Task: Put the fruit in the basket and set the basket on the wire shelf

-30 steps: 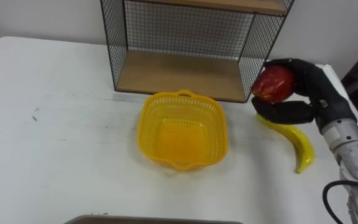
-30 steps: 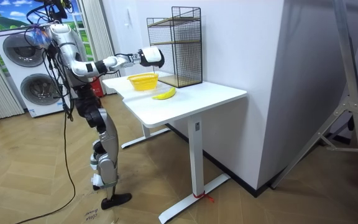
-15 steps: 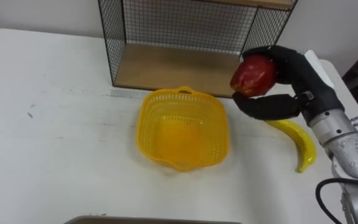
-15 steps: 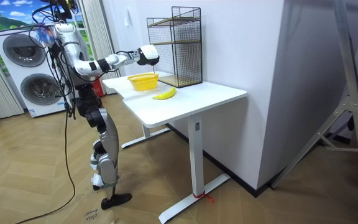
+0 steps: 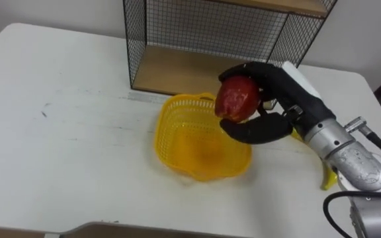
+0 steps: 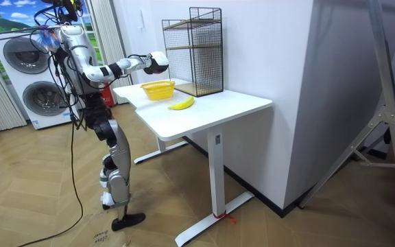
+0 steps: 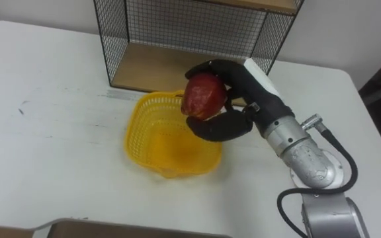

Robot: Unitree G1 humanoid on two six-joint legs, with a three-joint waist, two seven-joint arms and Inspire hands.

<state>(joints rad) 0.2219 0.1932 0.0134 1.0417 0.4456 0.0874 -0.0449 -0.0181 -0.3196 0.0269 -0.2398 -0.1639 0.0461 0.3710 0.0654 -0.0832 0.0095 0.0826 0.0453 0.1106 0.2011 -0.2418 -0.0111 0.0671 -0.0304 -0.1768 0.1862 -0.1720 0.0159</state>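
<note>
You see the robot's right hand (image 5: pixel 278 92) with fingers curled round a red apple (image 5: pixel 237 98), held above the right rim of the yellow basket (image 5: pixel 166 135) (wire shelf (image 5: pixel 197 66) just behind)

Robot's standing at the table (image 6: pixel 233 103) end, right hand (image 6: pixel 158 62) at 12 o'clock above the yellow basket (image 6: pixel 158 89); banana (image 6: pixel 182 103) at its 4 o'clock, wire shelf (image 6: pixel 195 51) at 1.

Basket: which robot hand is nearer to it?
Right. The right robot hand holds the apple above the basket, at its right rim; the left robot hand is not near it.
</note>
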